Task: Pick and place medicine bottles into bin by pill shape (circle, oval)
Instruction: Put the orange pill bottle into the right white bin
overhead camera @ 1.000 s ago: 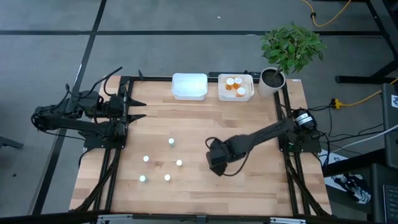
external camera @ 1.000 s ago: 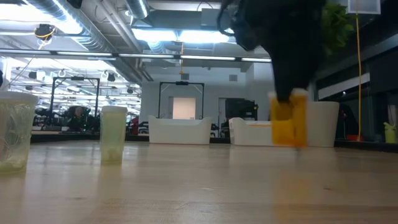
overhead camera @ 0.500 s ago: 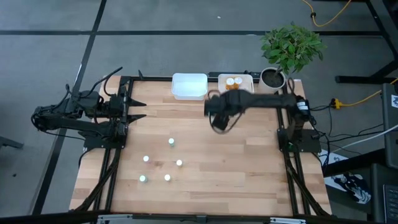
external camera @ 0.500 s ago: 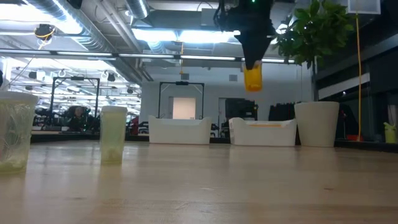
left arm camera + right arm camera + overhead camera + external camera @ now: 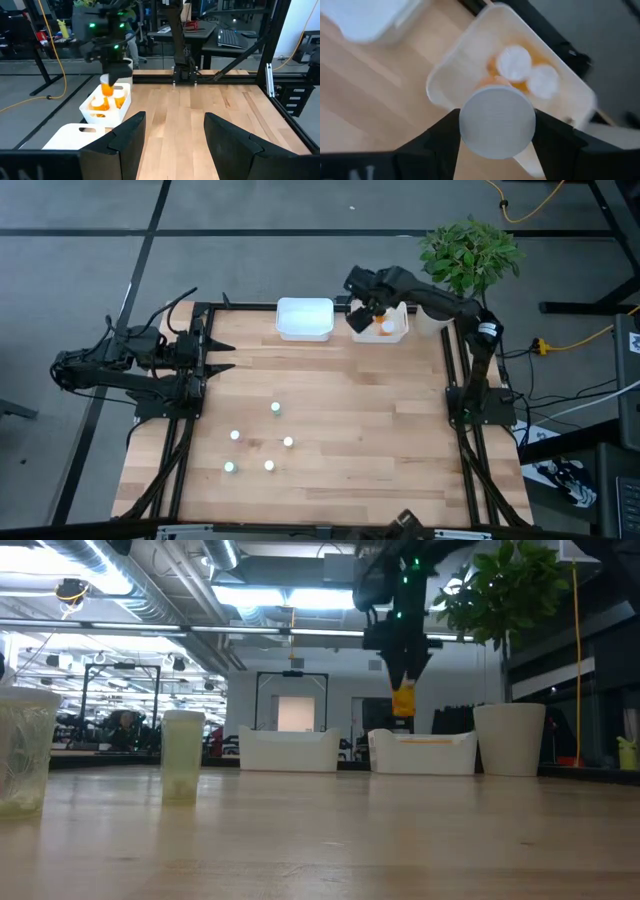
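Wooden table (image 5: pixel 380 420), two white bins (image 5: pixel 304 319) at far edge, five tiny vials (image 5: pixel 275 408) near front-left

From above, my right end effector (image 5: pixel 372 308) hides the orange bottle (image 5: pixel 403 700) it grips. The five vials (image 5: pixel 275 408) look too tiny to tell pill shapes.

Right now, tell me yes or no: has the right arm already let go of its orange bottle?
No: the right gripper holds the orange bottle above the bin.

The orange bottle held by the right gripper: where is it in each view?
High view: orange bottle, mostly hidden under the right gripper, over the right bin.
Low view, hanging above that bin.
Left wrist, above bin.
Right wrist: cap centre, bin behind.
Landmark: the right bin.
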`<state>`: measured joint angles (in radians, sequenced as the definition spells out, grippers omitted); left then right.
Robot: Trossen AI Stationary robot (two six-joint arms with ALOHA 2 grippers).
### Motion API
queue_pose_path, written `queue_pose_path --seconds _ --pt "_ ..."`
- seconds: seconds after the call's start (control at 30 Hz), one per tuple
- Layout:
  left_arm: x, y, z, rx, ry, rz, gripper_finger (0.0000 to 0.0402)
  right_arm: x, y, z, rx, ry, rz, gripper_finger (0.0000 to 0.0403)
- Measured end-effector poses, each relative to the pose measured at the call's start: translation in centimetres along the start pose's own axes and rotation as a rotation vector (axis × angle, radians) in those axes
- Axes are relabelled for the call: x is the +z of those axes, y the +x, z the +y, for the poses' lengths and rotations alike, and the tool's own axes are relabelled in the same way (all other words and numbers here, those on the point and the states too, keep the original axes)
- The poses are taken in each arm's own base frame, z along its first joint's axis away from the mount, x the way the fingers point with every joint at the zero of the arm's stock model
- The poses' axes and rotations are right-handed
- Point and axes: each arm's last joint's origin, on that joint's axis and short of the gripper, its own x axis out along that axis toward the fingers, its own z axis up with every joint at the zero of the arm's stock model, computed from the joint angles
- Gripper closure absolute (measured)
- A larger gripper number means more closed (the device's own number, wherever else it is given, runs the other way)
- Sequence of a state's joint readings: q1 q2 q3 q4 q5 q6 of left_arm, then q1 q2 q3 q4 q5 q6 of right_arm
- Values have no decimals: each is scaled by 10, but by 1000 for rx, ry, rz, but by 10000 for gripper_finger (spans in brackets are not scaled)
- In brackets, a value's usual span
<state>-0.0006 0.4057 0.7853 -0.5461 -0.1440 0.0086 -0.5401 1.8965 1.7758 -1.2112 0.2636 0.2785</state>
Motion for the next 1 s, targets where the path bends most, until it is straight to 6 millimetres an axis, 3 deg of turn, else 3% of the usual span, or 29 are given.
queue_pose_path --seconds 0.13,0.63,1.0 --pt "0 0 0 0 -1 0 207 0 19 -5 92 35 13 190" --pt "0 0 0 1 0 0 207 -20 83 -2 96 71 -11 189" --pt "0 0 0 1 -5 0 207 -22 95 -15 90 128 -11 166"
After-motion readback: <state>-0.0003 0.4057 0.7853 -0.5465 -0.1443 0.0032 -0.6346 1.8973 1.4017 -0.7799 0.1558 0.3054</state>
